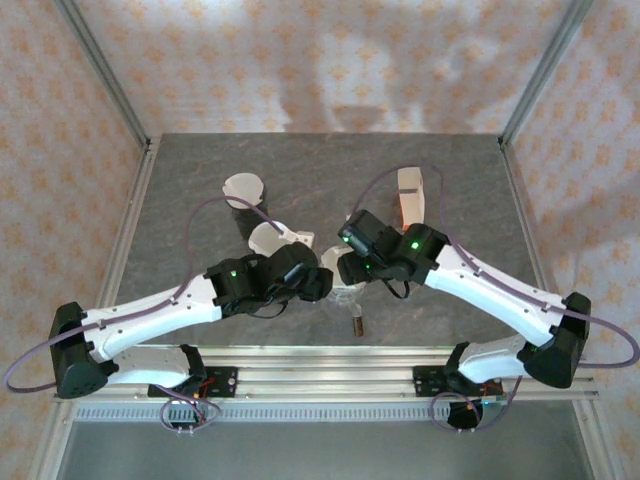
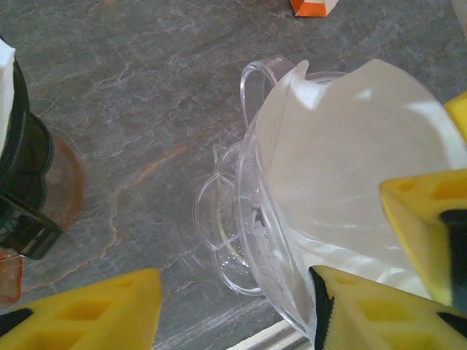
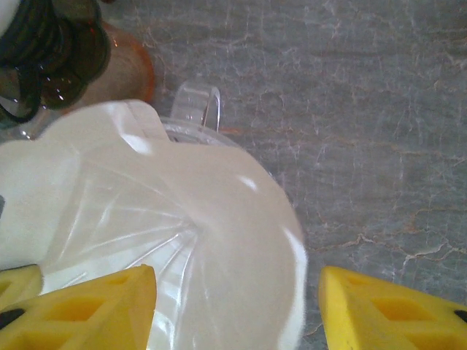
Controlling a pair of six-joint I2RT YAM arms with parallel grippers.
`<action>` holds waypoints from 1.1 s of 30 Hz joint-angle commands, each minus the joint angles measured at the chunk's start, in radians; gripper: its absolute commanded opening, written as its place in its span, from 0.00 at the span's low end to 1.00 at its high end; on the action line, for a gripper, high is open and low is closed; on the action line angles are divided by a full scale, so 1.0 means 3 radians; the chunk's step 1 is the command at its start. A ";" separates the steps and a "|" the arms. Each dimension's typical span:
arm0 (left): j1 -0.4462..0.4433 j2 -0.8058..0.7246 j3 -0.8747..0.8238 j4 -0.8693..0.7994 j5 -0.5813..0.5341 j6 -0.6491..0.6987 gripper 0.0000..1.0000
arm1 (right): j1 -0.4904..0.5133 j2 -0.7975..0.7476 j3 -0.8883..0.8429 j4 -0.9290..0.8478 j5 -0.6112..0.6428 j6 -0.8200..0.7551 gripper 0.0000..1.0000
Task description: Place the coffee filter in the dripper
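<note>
Coffee filter, creased white paper partly hidden under the spread left gripper and spread right gripper, lines the clear, ribbed plastic dripper.

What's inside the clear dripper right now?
A white paper coffee filter sits inside the clear dripper, spread open against its wall, with its edge standing above the rim. The paper covers the dripper's bottom, so whatever lies beneath it there can't be seen.
</note>
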 commanded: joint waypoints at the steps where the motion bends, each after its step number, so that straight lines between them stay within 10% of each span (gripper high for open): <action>1: 0.0046 -0.0093 -0.0045 0.0046 -0.0037 -0.0066 0.57 | 0.0019 -0.0015 -0.0065 -0.0006 -0.0043 0.0062 0.60; 21: 0.0122 -0.0208 -0.0121 0.0182 0.0062 -0.0094 0.69 | 0.0018 -0.0072 -0.0232 0.0076 -0.0140 0.0112 0.60; 33: 0.0126 -0.0137 -0.0147 0.0127 0.0066 -0.0094 0.60 | -0.0088 0.0004 0.0057 0.0105 -0.0018 0.0099 0.68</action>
